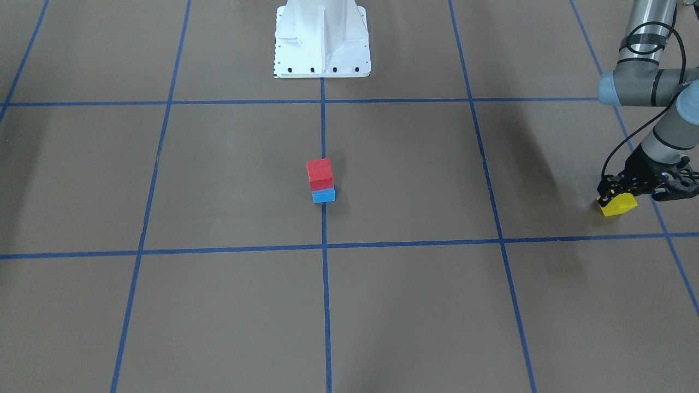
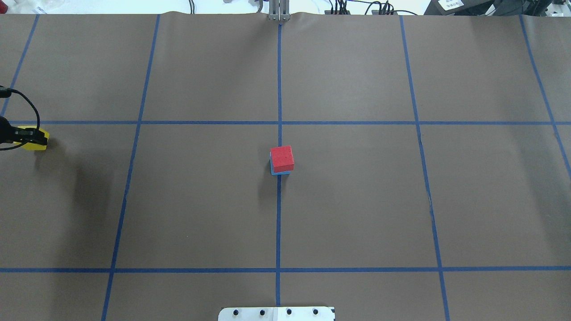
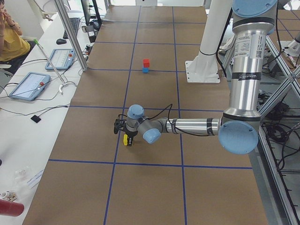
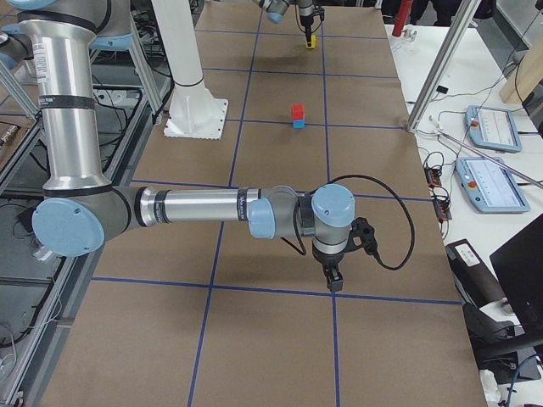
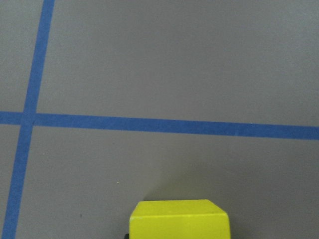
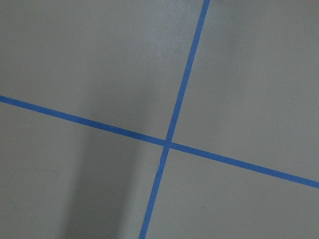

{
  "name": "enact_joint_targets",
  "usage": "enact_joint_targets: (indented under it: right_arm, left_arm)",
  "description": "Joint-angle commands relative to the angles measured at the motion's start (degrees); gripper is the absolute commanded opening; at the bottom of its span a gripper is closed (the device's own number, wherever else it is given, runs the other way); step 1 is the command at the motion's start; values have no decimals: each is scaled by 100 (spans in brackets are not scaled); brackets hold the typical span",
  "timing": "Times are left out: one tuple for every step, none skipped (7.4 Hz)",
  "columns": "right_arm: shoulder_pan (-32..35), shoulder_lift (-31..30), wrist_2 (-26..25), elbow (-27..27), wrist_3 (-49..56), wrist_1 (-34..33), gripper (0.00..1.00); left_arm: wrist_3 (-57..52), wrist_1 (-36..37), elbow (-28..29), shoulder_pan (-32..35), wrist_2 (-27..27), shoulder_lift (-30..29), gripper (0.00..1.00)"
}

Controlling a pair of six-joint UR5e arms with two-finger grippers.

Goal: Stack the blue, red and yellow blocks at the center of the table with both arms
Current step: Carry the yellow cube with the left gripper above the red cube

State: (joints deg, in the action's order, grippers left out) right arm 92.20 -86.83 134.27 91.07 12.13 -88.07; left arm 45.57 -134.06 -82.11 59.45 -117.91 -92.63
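Note:
A red block sits on a blue block at the table's centre, on the middle blue tape line; the stack also shows in the overhead view. My left gripper is far out at the table's left side, shut on a yellow block, which looks slightly tilted just above or on the table. The yellow block fills the bottom edge of the left wrist view. My right gripper shows only in the exterior right view, pointing down over bare table; I cannot tell if it is open or shut.
The white robot base stands at the table's robot-side edge. Blue tape lines grid the brown table cover. Tablets and cables lie on side benches beyond the table's far edge.

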Motion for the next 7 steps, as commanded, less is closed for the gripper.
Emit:
enact_joint_targets:
  right_arm:
    - [0, -18, 3, -19, 0, 0, 100]
    - [0, -19, -6, -36, -9, 0, 100]
    - [0, -19, -14, -37, -87, 0, 100]
    - [0, -10, -23, -28, -218, 0, 100]
    - [0, -10, -23, -28, -228, 0, 100]
    - [0, -10, -32, -28, -237, 0, 100]
    - [0, -18, -41, -28, -263, 0, 100]
  left_arm:
    - [-31, 954, -460, 5, 5, -700, 0]
    - [-31, 1926, -794, 5, 31, -1260, 0]
    - [-31, 2763, -997, -169, 40, -1892, 0]
    - [13, 3432, -1113, -510, 40, -2412, 0]
    - [179, 4031, -1114, -914, 57, -3096, 0]
    - [659, 4663, -1079, -1388, 301, -3799, 0]
    - [1229, 4887, -1018, -1941, 652, -4285, 0]
